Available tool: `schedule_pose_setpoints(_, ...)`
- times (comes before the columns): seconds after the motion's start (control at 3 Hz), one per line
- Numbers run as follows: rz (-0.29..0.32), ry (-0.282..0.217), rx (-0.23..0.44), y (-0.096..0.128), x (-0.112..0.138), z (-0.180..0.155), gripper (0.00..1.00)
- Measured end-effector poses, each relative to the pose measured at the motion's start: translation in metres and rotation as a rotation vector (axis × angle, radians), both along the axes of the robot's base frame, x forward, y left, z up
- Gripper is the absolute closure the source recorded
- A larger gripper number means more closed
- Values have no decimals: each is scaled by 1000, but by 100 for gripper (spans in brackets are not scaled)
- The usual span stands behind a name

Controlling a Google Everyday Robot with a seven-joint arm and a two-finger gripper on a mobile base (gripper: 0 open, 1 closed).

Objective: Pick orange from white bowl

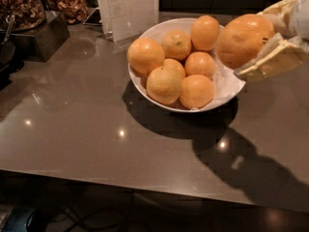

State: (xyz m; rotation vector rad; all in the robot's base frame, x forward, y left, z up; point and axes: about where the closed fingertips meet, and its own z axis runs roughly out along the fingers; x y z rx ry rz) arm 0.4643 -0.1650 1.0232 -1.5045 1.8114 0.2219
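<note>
My gripper [263,40] is at the upper right, shut on the large orange [243,39]. It holds the orange in the air above the right rim of the white bowl [145,40], with cream fingers [270,62] on either side of the fruit. The bowl stands on the grey-brown table and still holds several smaller oranges [164,83] on crinkled white paper [227,83].
A white sign holder [128,8] stands just behind the bowl. Dark containers of nuts [21,6] and dried fruit [70,6] sit at the back left. The table's front edge [145,180] runs across the bottom.
</note>
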Motion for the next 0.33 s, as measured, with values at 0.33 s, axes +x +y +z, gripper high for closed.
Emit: schedule_pose_setpoints(0.33,-6,-2,4,-3,-3,1,100)
